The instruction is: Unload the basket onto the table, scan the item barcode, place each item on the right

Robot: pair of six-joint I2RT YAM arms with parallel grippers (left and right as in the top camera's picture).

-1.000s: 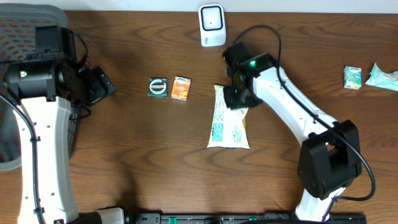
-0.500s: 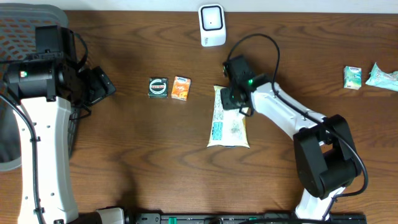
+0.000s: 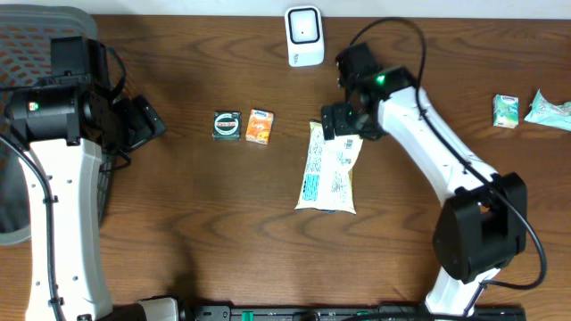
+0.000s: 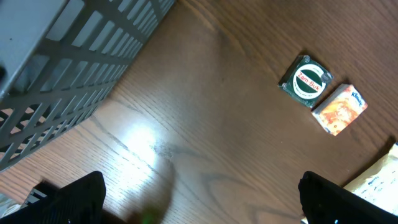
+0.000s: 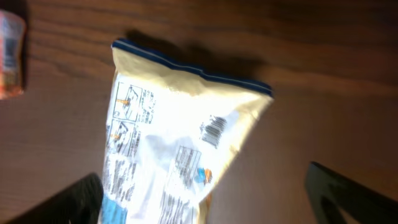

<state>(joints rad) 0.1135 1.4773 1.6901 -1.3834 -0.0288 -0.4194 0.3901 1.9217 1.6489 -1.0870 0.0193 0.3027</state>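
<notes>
A cream and blue snack bag (image 3: 328,174) lies flat on the wooden table, printed back side up. The right wrist view shows its barcode (image 5: 213,129) near the sealed top edge of the bag (image 5: 168,143). My right gripper (image 3: 343,125) hangs open over the bag's top end, its jaws spread wide to either side and nothing between them (image 5: 208,205). The white scanner (image 3: 304,36) stands at the table's back edge, just behind and to the left of that gripper. My left gripper (image 3: 143,120) stands open far to the left, over bare wood (image 4: 199,199).
A dark green packet (image 3: 227,125) and an orange packet (image 3: 260,127) lie left of the bag. Two pale green packets (image 3: 506,111) (image 3: 549,109) sit at the far right. A grey mesh basket (image 3: 36,53) stands at the left edge.
My right gripper has opened and let go of the bag, then lifted slightly toward the back right. The bag's top end has shifted a little to the right. The left arm has not moved.
</notes>
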